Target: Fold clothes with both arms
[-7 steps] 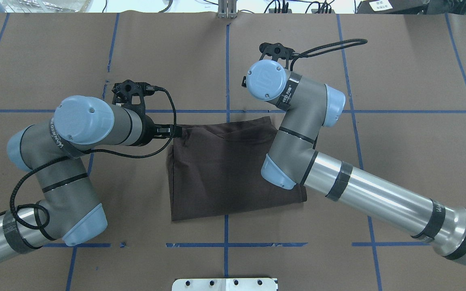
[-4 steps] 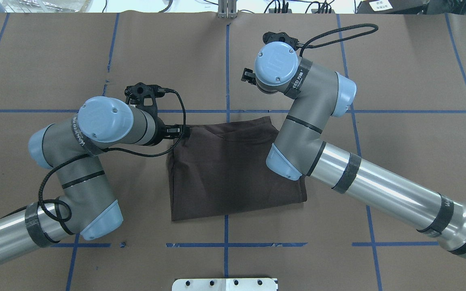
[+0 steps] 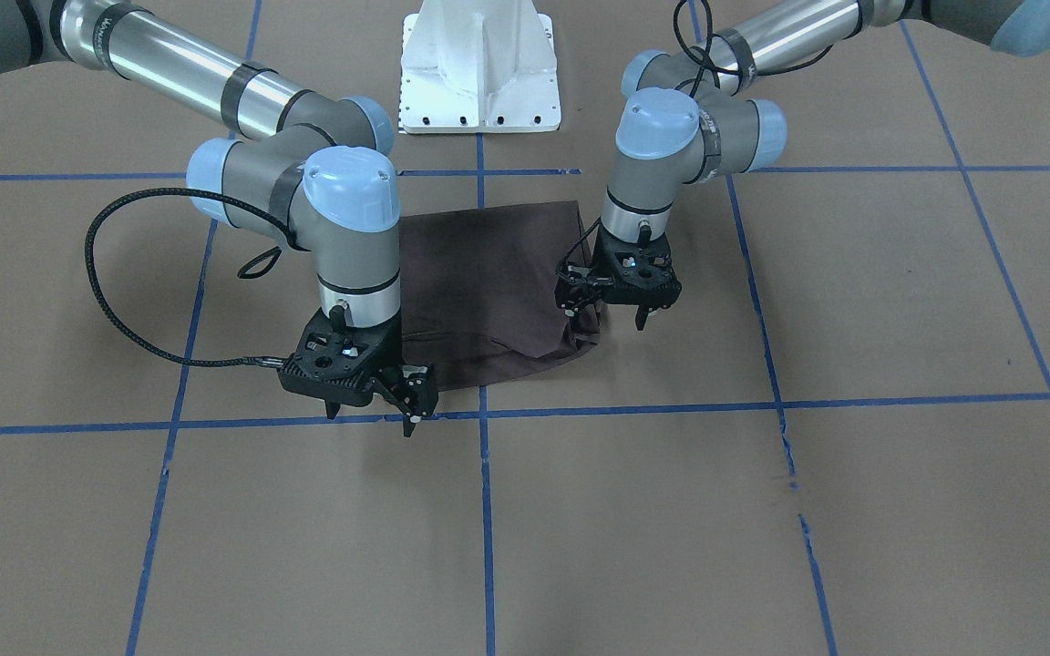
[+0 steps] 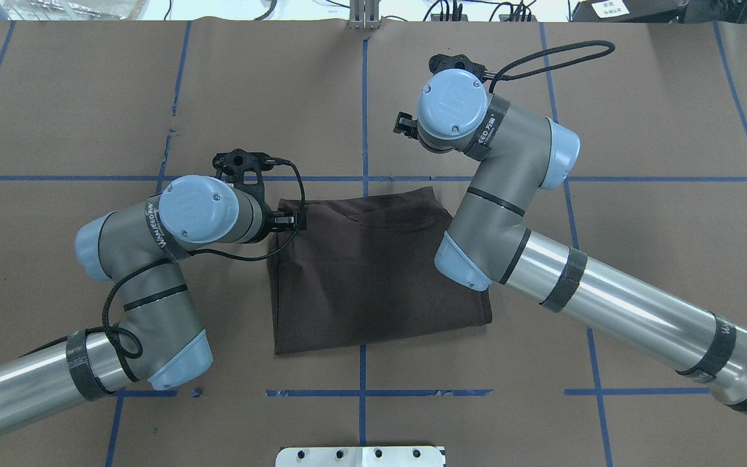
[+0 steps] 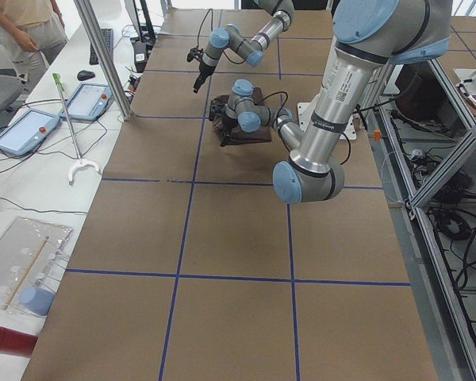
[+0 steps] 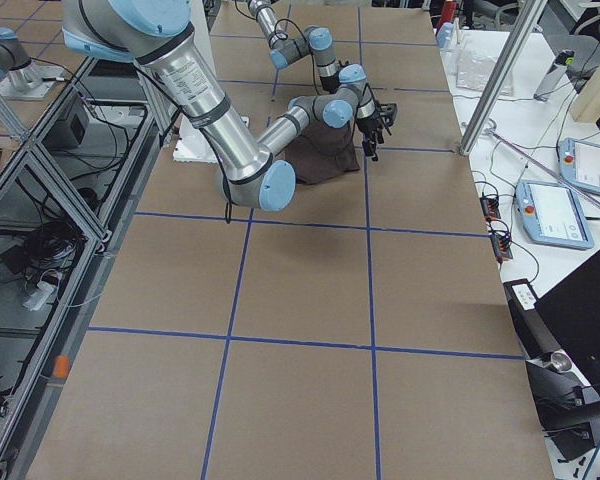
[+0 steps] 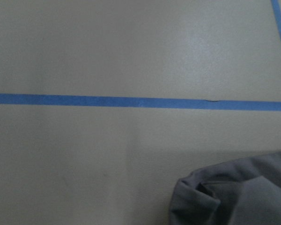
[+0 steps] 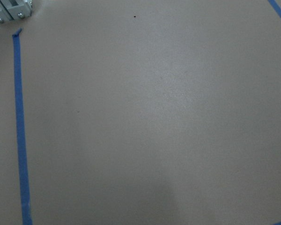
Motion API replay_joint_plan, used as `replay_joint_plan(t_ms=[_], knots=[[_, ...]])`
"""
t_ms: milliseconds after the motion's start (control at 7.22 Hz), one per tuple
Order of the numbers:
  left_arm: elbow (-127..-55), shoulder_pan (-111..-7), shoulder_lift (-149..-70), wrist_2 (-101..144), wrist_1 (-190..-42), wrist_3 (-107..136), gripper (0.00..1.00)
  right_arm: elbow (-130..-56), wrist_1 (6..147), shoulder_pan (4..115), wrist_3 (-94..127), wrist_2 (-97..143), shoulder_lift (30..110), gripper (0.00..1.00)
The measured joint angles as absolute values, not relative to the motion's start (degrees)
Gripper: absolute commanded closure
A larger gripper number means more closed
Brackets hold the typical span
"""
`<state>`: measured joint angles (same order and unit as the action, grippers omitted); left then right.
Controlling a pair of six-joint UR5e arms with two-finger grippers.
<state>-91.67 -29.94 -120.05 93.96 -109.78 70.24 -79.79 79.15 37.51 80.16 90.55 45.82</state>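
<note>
**Folded T-shirt at table centre; both pincers parted, neither holding cloth**

The dark brown T-shirt (image 4: 373,272) lies on the brown-covered table (image 4: 639,117) as a rough rectangle. It sits between two cross lines of the blue tape grid (image 4: 56,178) and straddles the centre line. Most of its surface lies flat. The far corner on the robot's left is bunched and rumpled, as the front-facing view and the left wrist view (image 7: 234,197) both show.

The left gripper (image 3: 607,314) points downward at that bunched corner. Its jaws stand apart: one finger (image 3: 642,319) hangs over bare table just beside the cloth, and the other sits at the shirt's edge. No cloth is seen pinched between them. The left arm (image 4: 153,259) comes in from the shirt's left side.

The right gripper (image 3: 372,415) also points downward, just beyond the shirt's other far corner, at a tape line. Its jaws are likewise spread and carry nothing. Its wrist view shows only bare table and tape. The right arm (image 4: 607,298) passes over the shirt's right edge in the overhead view.

The white pedestal base (image 3: 479,82) stands on the robot's side of the shirt, well apart from it.
</note>
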Motion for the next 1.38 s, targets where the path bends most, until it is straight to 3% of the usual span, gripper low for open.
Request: replay_joint_plan(t_ms=[969,1384], knots=[[-91.16,-35.37,-117.55,90.36,-110.14,58.34,0.00,-81.57,79.31,38.13,78.34,92.43,47.35,0.00],[-97.77,-38.76,-116.70,96.02,-109.12,54.88,0.00,-91.39,83.99,44.81,65.48,103.62,54.78,0.00]])
